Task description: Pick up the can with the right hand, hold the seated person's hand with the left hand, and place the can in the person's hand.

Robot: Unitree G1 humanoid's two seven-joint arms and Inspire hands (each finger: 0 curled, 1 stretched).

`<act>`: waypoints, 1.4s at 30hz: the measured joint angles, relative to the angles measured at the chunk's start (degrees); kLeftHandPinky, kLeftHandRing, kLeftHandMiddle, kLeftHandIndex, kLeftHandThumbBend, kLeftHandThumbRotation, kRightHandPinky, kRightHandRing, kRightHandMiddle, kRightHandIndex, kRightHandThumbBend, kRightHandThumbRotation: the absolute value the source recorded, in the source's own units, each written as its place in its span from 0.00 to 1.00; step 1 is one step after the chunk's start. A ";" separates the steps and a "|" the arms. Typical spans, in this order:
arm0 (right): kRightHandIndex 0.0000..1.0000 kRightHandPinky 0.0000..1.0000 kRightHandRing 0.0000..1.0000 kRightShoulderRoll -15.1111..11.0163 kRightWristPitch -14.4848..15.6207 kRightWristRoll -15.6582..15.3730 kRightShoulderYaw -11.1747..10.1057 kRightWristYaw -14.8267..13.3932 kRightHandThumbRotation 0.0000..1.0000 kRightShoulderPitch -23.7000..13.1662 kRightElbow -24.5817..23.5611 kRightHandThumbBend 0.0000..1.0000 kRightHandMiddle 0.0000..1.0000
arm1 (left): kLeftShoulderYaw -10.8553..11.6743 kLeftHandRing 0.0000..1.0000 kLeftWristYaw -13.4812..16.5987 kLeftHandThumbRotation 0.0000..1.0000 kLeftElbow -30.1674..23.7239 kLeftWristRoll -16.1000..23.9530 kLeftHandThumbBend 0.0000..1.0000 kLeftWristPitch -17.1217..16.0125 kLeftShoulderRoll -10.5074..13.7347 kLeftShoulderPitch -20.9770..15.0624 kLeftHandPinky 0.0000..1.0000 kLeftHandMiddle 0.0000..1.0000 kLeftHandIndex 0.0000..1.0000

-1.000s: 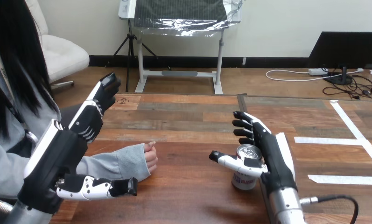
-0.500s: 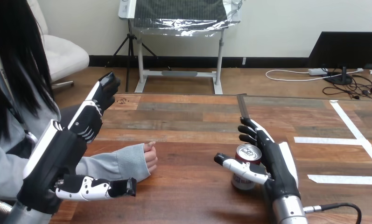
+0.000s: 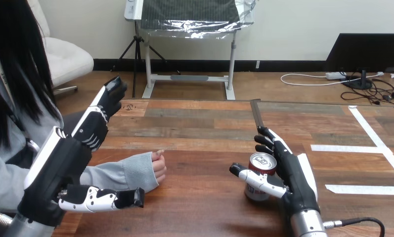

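A silver and red can (image 3: 262, 162) stands upright on the wooden table (image 3: 199, 138), right of centre. My right hand (image 3: 297, 174) is open around it: the straight fingers (image 3: 272, 143) run along the can's right side and the thumb (image 3: 254, 179) crosses its front. The person's hand (image 3: 159, 166), a loose fist out of a grey sleeve, rests on the table at the left. My left hand (image 3: 68, 160) is open and raised over that forearm, fingers pointing away, thumb (image 3: 102, 197) stretched out below the sleeve. It is apart from the person's hand.
White tape strips (image 3: 364, 148) mark the table's right part. Bare tabletop lies between the person's hand and the can. The person sits at the left edge, close behind my left arm.
My right hand has drawn back toward me and slightly right, its fingers opened wider. The can, my left hand and the person's hand have stayed put.
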 measured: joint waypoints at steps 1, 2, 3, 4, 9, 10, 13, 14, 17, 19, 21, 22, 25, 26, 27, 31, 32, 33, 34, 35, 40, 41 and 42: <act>0.89 0.84 0.85 0.02 -0.01 0.00 0.00 0.03 0.35 0.08 0.00 1.00 0.86 | 0.00 1.00 -0.01 0.38 0.00 -0.11 1.00 0.06 0.00 0.00 1.00 1.00 0.99; 0.89 0.84 0.85 0.04 -0.03 0.01 -0.02 0.10 0.34 0.17 0.00 1.00 0.86 | 0.00 1.00 -0.03 0.38 0.00 -0.21 1.00 0.12 0.00 0.00 1.00 1.00 0.99; 0.89 0.84 0.85 0.05 -0.04 0.03 -0.03 0.17 0.34 0.27 0.00 1.00 0.86 | 0.01 1.00 -0.06 0.38 0.00 -0.32 1.00 0.15 0.01 0.00 1.00 1.00 0.99; 0.89 0.84 0.85 0.07 -0.05 0.04 -0.05 0.25 0.34 0.37 0.00 1.00 0.86 | 0.02 1.00 -0.09 0.38 0.00 -0.41 1.00 0.17 0.02 0.00 1.00 1.00 0.99; 0.88 0.83 0.85 0.21 -0.20 0.03 -0.08 0.51 0.34 0.94 -0.02 1.00 0.85 | 0.13 1.00 -0.27 0.37 0.00 -0.57 1.00 0.16 0.13 0.00 1.00 1.00 0.99; 0.88 0.83 0.84 0.27 -0.24 0.02 -0.07 0.51 0.34 1.13 -0.04 1.00 0.85 | 0.14 1.00 -0.29 0.37 0.00 -0.57 1.00 0.19 0.17 0.00 1.00 1.00 0.99; 0.87 0.82 0.84 0.40 -0.42 0.01 -0.08 0.42 0.33 1.61 -0.24 1.00 0.85 | 0.18 1.00 -0.32 0.37 0.00 -0.57 1.00 0.27 0.27 0.00 1.00 1.00 0.99; 0.87 0.81 0.84 0.44 -0.49 0.00 -0.09 0.37 0.33 1.77 -0.31 1.00 0.85 | 0.20 1.00 -0.34 0.37 0.00 -0.56 1.00 0.28 0.30 0.00 1.00 1.00 0.99; 0.87 0.81 0.83 0.51 -0.69 -0.02 -0.09 0.34 0.33 2.16 -0.53 1.00 0.85 | 0.26 1.00 -0.43 0.37 0.00 -0.56 1.00 0.28 0.38 0.00 1.00 1.00 0.99; 0.87 0.81 0.83 0.52 -0.91 -0.02 -0.14 0.33 0.33 2.25 -0.71 1.00 0.85 | 0.29 1.00 -0.49 0.37 0.00 -0.56 1.00 0.28 0.41 0.00 1.00 1.00 0.99; 0.87 0.80 0.83 0.52 -1.28 -0.01 -0.19 0.31 0.33 2.37 -0.88 1.00 0.85 | 0.31 1.00 -0.60 0.38 0.00 -0.56 1.00 0.28 0.44 -0.01 1.00 1.00 0.99; 0.87 0.80 0.83 0.54 -1.47 0.00 -0.24 0.30 0.33 2.47 -0.96 1.00 0.85 | 0.32 1.00 -0.65 0.38 0.00 -0.56 1.00 0.28 0.46 -0.01 1.00 1.00 0.99; 0.87 0.80 0.83 0.58 -1.90 0.00 -0.34 0.30 0.33 2.72 -1.10 1.00 0.85 | 0.36 1.00 -0.78 0.38 0.01 -0.56 1.00 0.27 0.46 -0.01 1.00 1.00 0.99; 0.87 0.80 0.83 0.59 -2.00 0.00 -0.36 0.30 0.33 2.77 -1.15 1.00 0.85 | 0.38 1.00 -0.83 0.38 0.02 -0.56 1.00 0.26 0.46 -0.01 1.00 1.00 0.99; 0.87 0.80 0.83 0.59 -2.07 0.00 -0.38 0.30 0.33 2.81 -1.21 1.00 0.85 | 0.39 1.00 -0.87 0.38 0.03 -0.56 1.00 0.25 0.46 -0.02 1.00 1.00 0.99; 0.86 0.80 0.83 0.62 -2.44 0.05 -0.54 0.32 0.32 3.18 -1.63 1.00 0.85 | 0.40 1.00 -1.18 0.37 0.03 -0.63 1.00 0.24 0.46 -0.04 1.00 1.00 0.99; 0.86 0.80 0.83 0.63 -2.50 0.06 -0.57 0.33 0.32 3.26 -1.75 1.00 0.85 | 0.40 1.00 -1.22 0.37 0.03 -0.65 1.00 0.24 0.46 -0.04 1.00 1.00 0.99; 0.86 0.80 0.83 0.64 -2.59 0.06 -0.63 0.35 0.32 3.38 -1.92 1.00 0.85 | 0.40 1.00 -1.27 0.37 0.03 -0.68 1.00 0.24 0.46 -0.04 1.00 1.00 0.99; 0.86 0.80 0.83 0.65 -2.69 0.06 -0.72 0.36 0.32 3.51 -2.09 1.00 0.84 | 0.40 1.00 -1.32 0.37 0.03 -0.69 1.00 0.24 0.46 -0.04 1.00 1.00 0.99; 0.86 0.80 0.83 0.66 -2.81 0.07 -0.82 0.38 0.31 3.65 -2.25 1.00 0.84 | 0.40 1.00 -1.35 0.37 0.03 -0.69 1.00 0.24 0.45 -0.05 1.00 1.00 0.99; 0.85 0.79 0.82 0.69 -3.29 0.06 -1.14 0.38 0.29 4.10 -2.70 1.00 0.84 | 0.40 1.00 -1.42 0.37 0.03 -0.69 1.00 0.26 0.45 -0.06 1.00 1.00 0.99; 0.85 0.79 0.82 0.69 -3.31 0.05 -1.18 0.38 0.29 4.14 -2.75 1.00 0.83 | 0.40 1.00 -1.42 0.37 0.03 -0.68 1.00 0.25 0.45 -0.06 1.00 1.00 0.99; 0.85 0.79 0.82 0.69 -3.32 0.05 -1.22 0.38 0.29 4.19 -2.80 1.00 0.83 | 0.40 1.00 -1.43 0.37 0.04 -0.67 1.00 0.25 0.45 -0.07 1.00 1.00 0.99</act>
